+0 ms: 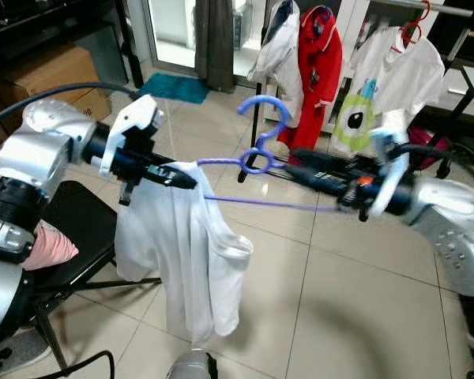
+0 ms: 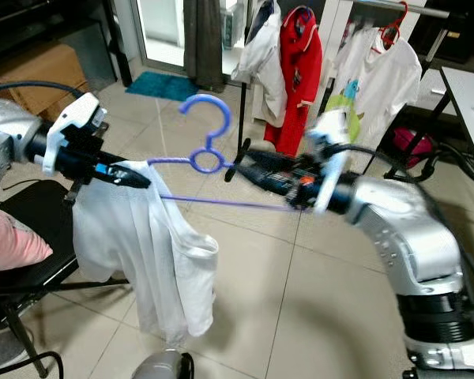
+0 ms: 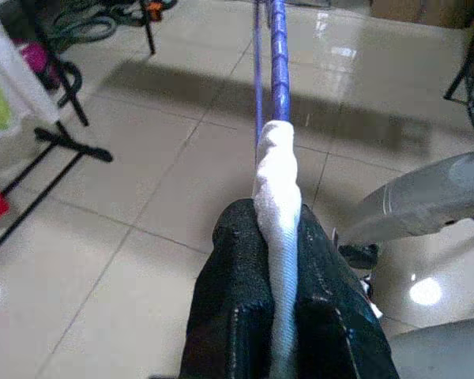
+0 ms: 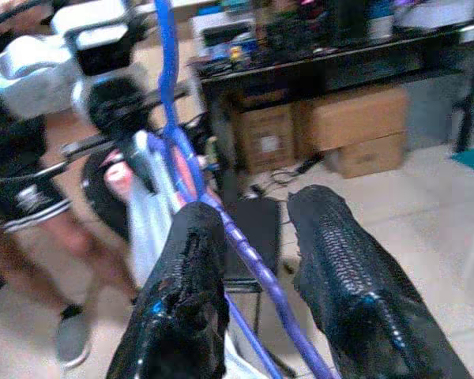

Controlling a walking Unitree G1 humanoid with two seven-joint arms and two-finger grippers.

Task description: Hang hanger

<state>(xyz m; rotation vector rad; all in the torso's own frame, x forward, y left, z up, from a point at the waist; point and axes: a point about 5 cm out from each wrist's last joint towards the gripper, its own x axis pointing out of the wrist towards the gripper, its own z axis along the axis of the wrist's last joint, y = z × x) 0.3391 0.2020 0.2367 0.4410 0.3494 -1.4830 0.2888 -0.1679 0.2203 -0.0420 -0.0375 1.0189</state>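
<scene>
Left gripper (image 3: 280, 316) pinches the white shirt (image 1: 186, 260) over the purple hanger (image 1: 257, 158) end, mid-air, well short of the rack (image 1: 426, 9). Right gripper (image 4: 257, 292) spread around the bar w/ no clamp, so the hanger may tilt and the shirt slide off.

The hanger (image 1: 257, 150) spans between the left gripper (image 1: 174, 175) and right gripper (image 1: 296, 170) (garment rack (image 1: 363, 71) behind).

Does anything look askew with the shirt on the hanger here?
Yes. The white shirt hangs bunched on one end of the purple hanger, by the left gripper; the other end, by the right gripper, is bare.
</scene>
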